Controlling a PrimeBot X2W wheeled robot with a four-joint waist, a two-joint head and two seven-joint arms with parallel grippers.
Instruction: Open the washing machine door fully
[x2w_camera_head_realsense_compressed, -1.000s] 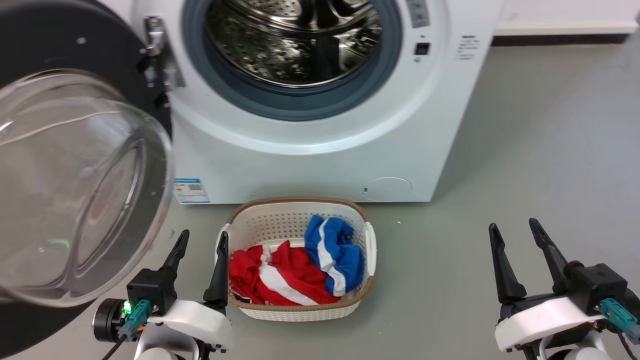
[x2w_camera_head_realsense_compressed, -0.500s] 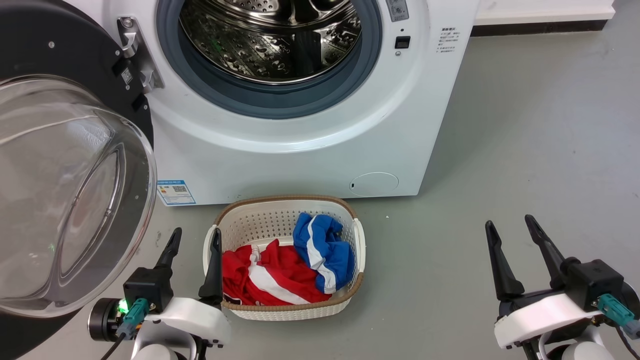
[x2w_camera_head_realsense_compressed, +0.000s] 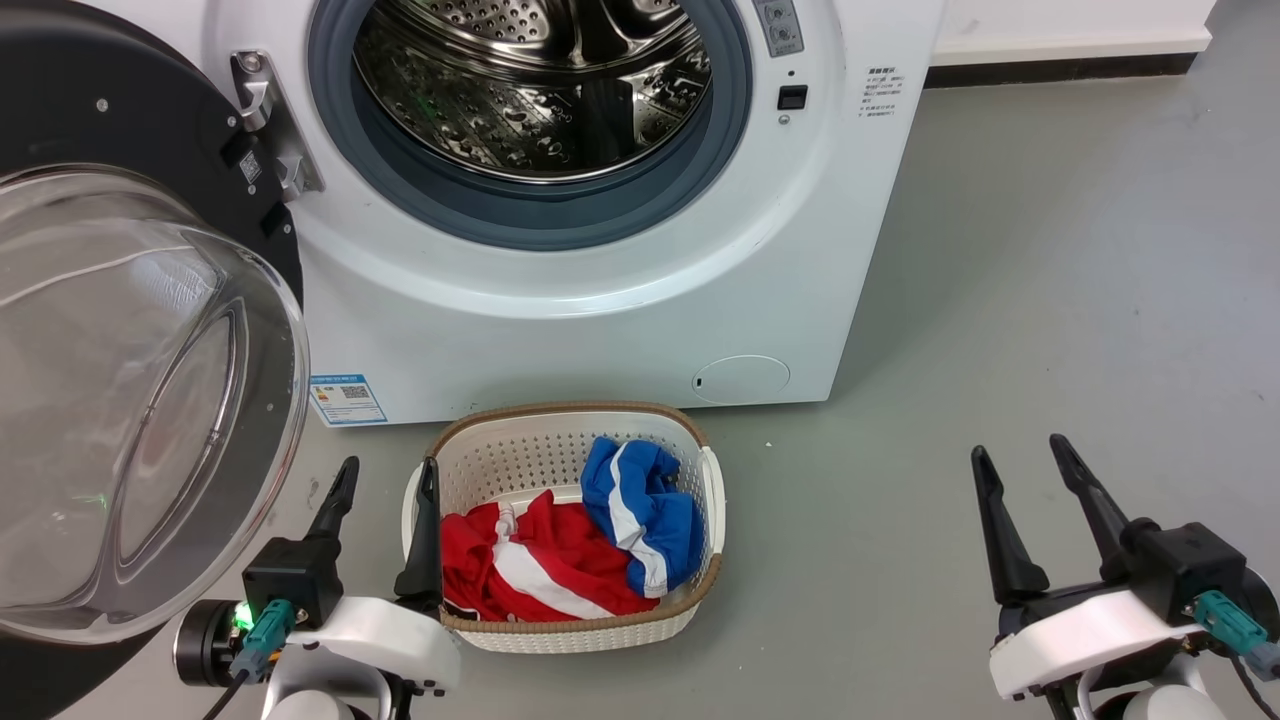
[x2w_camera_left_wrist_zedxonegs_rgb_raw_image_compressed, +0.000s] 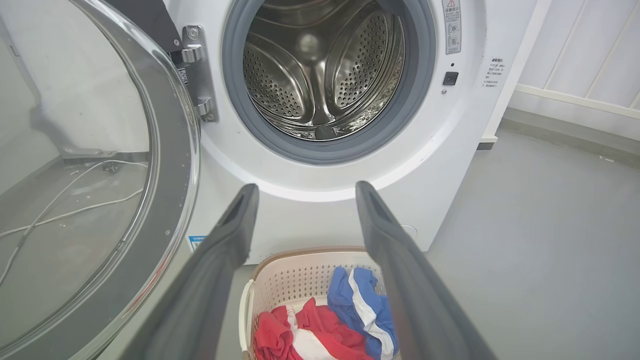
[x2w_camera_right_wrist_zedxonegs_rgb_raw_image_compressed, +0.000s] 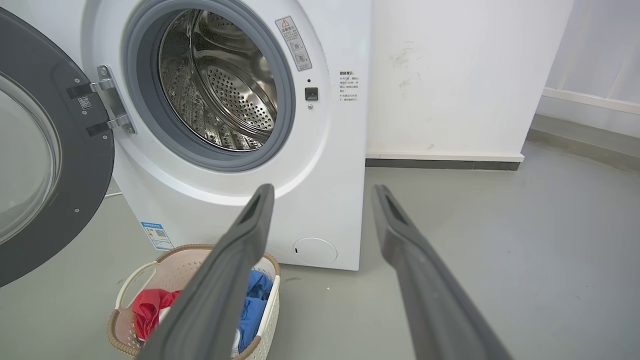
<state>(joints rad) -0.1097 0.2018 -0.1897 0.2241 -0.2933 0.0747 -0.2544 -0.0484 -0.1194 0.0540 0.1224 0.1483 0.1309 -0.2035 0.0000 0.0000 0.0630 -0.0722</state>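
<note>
The washing machine door (x2w_camera_head_realsense_compressed: 130, 400) is swung out wide on its metal hinge (x2w_camera_head_realsense_compressed: 265, 120) at the left of the white machine, its clear glass bowl bulging toward me. It also fills the left of the left wrist view as the door (x2w_camera_left_wrist_zedxonegs_rgb_raw_image_compressed: 100, 175) and shows as the door (x2w_camera_right_wrist_zedxonegs_rgb_raw_image_compressed: 45, 165) in the right wrist view. My left gripper (x2w_camera_head_realsense_compressed: 385, 475) stands open low beside the door's lower right edge, apart from it, nothing between its fingers (x2w_camera_left_wrist_zedxonegs_rgb_raw_image_compressed: 225, 240). My right gripper (x2w_camera_head_realsense_compressed: 1015, 455) is open over bare floor at the lower right.
The steel drum opening (x2w_camera_head_realsense_compressed: 530, 80) with its grey rubber ring is uncovered. A white laundry basket (x2w_camera_head_realsense_compressed: 560, 430) with red and blue clothes sits on the floor before the machine, just right of my left gripper. Grey floor (x2w_camera_head_realsense_compressed: 1050, 300) spreads to the right; a wall (x2w_camera_right_wrist_zedxonegs_rgb_raw_image_compressed: 450, 75) stands behind.
The whole head view has shifted left and then slightly down, so the camera moved. Door, basket and both grippers keep their places relative to one another.
</note>
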